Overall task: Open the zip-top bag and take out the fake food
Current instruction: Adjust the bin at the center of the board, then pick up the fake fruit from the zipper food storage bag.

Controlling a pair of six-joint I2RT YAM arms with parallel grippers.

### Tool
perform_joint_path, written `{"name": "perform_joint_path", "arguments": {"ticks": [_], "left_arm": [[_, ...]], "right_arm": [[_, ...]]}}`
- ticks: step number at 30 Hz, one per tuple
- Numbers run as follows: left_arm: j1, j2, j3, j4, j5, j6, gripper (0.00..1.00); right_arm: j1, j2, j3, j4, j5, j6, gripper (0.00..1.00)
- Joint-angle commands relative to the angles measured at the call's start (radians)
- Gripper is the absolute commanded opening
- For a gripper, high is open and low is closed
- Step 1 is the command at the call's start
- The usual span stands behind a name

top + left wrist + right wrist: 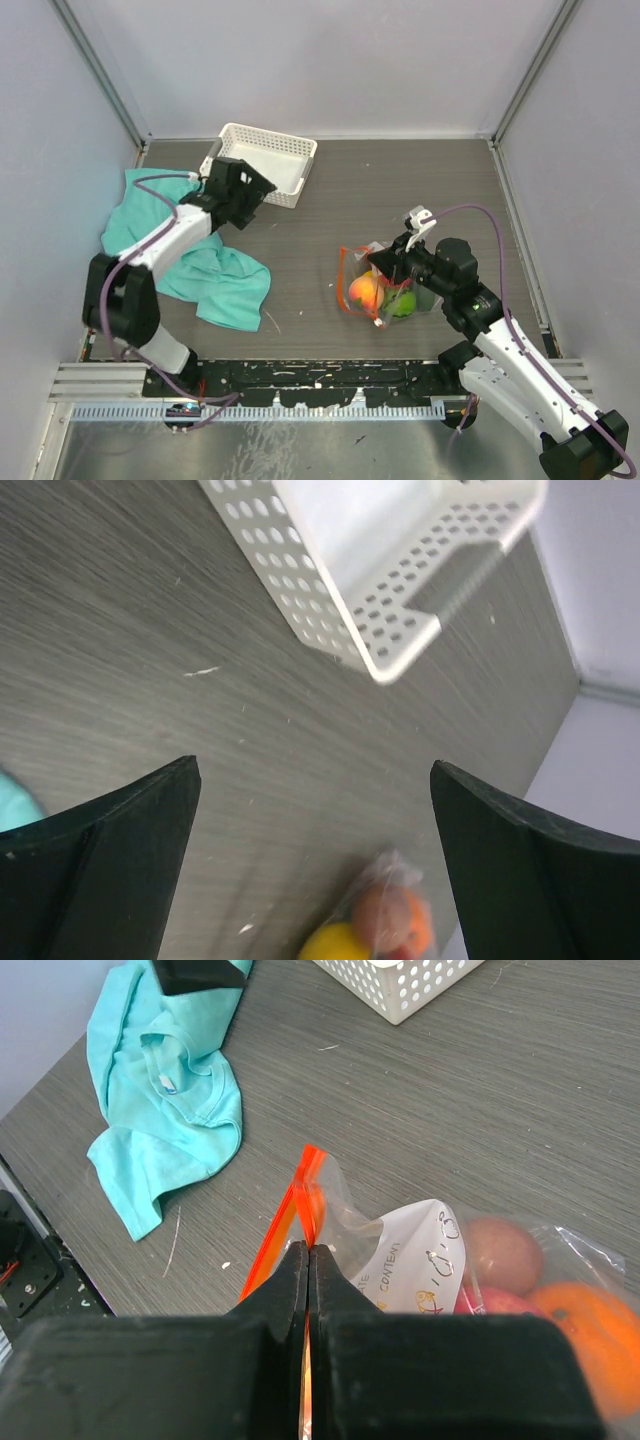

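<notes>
The clear zip-top bag (372, 285) lies right of the table's middle, with orange, yellow and green fake food (366, 291) inside. My right gripper (385, 262) is shut on the bag's orange-red zipper strip (308, 1195); the bag's white label (415, 1260) and peach and orange fruits (503, 1253) show beside the fingers. My left gripper (252, 205) is open and empty above the table near the white basket, far from the bag. The bag also shows low in the left wrist view (385, 920).
A white slotted basket (262, 160) stands at the back left, seen close in the left wrist view (400, 570). A teal cloth (190, 255) lies crumpled at the left, under the left arm. Grey walls close the table in.
</notes>
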Motion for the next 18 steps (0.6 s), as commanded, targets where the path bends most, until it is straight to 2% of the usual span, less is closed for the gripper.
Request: {"name": "perform_joint_path", "arguments": {"ticks": [1, 3, 7, 11, 13, 18], "left_arm": [[-0.008, -0.247, -0.165, 0.11, 0.011, 0.329, 0.98], [-0.008, -0.353, -0.283, 0.201, 0.075, 0.399, 0.98], [-0.006, -0.549, -0.514, 0.48, 0.312, 0.48, 0.98], [-0.012, -0.622, -0.591, 0.558, 0.513, 0.46, 0.99], [-0.026, -0.65, -0.63, 0.611, 0.58, 0.425, 0.97], [-0.132, -0.755, -0.68, 0.633, 0.614, 0.41, 0.89]], "right_arm": [[-0.006, -0.008, 0.004, 0.069, -0.017, -0.006, 0.0], [-0.007, -0.012, 0.004, 0.069, -0.018, -0.005, 0.0], [-0.007, -0.029, 0.004, 0.058, -0.016, -0.003, 0.0], [-0.007, -0.044, 0.003, 0.054, -0.021, 0.0, 0.0], [-0.007, -0.047, -0.001, 0.055, -0.025, 0.002, 0.0], [-0.006, -0.038, -0.004, 0.074, -0.044, 0.006, 0.0]]}}
